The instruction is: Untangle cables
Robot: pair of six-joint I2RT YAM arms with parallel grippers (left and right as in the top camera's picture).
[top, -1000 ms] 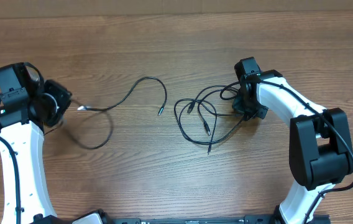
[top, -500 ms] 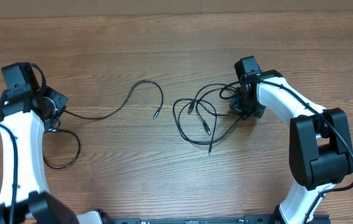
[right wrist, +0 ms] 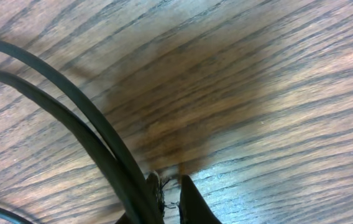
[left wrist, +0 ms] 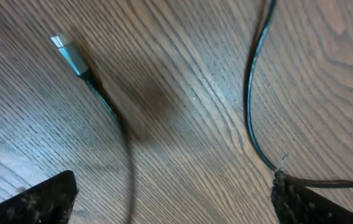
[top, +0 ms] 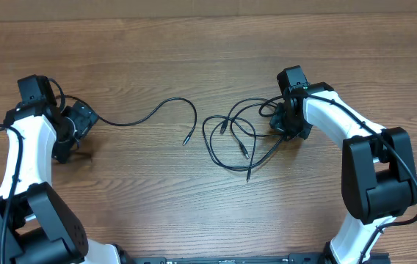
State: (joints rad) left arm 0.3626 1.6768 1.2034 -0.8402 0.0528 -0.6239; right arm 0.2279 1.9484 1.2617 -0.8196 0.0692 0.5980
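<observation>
- Wooden table [top: 194,51] carries two groups: one separated cable [top: 150,116] stretches alone from the left gripper [top: 78,125] toward the middle, and the tangle [top: 232,139] of loops sits just beside the right gripper [top: 285,126].
- I judge the task as partly done. One cable already lies apart from the others, but the loops of the tangle cross each other and are left to sort.
- Left gripper is released, with its jaws wide and nothing between them held.
- Right gripper is clenched on cords [right wrist: 71,118] at the edge of the tangle.
- Left wrist view shows a silvery plug [left wrist: 64,53] lying on the wood ahead of the open fingers [left wrist: 40,199]. In the overhead view I cannot find this plug.
- Right wrist view shows two cords pinched at the fingertips [right wrist: 189,202], a detail too small to tell from overhead. Only the overhead view shows both groups together.
</observation>
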